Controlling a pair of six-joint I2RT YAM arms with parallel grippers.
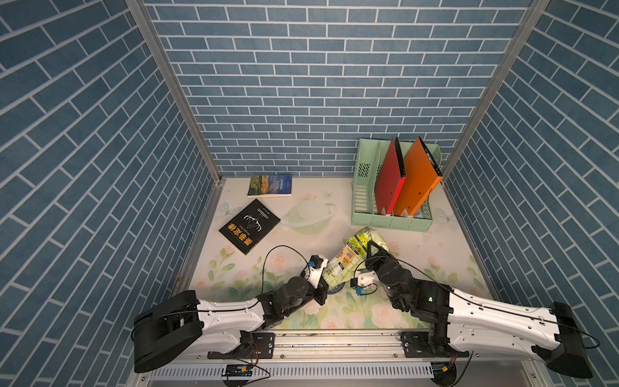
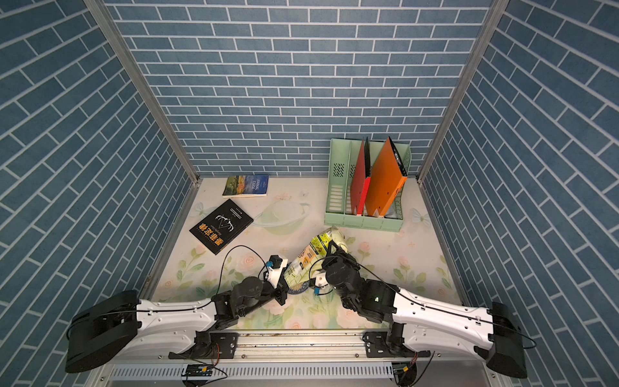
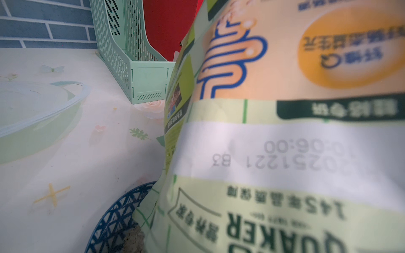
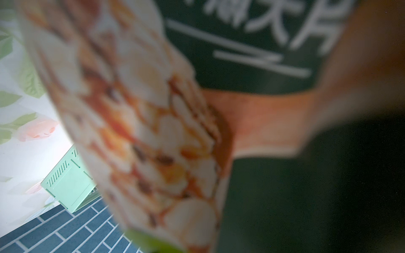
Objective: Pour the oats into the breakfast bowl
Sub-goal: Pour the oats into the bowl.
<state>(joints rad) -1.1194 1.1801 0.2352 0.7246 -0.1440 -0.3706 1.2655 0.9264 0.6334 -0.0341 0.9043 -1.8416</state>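
Note:
The crinkly green oats bag (image 1: 348,258) hangs tilted, mouth down, over the breakfast bowl (image 1: 336,288). Only a sliver of the bowl's blue rim shows in both top views. In the left wrist view the blue-and-white patterned bowl (image 3: 114,216) sits under the bag (image 3: 263,153), with beige oats (image 3: 133,241) lying in it. My right gripper (image 1: 372,250) is shut on the bag's raised end. My left gripper (image 1: 324,287) is shut on the bag's lower edge beside the bowl, its fingers hidden by the film. The bag (image 4: 142,131) fills the right wrist view.
A black book (image 1: 249,226) and a blue book (image 1: 270,185) lie at the back left. A mint file rack (image 1: 392,221) with a red folder (image 1: 390,177) and an orange folder (image 1: 417,181) stands at the back right, just behind the bag. Brick-pattern walls enclose three sides.

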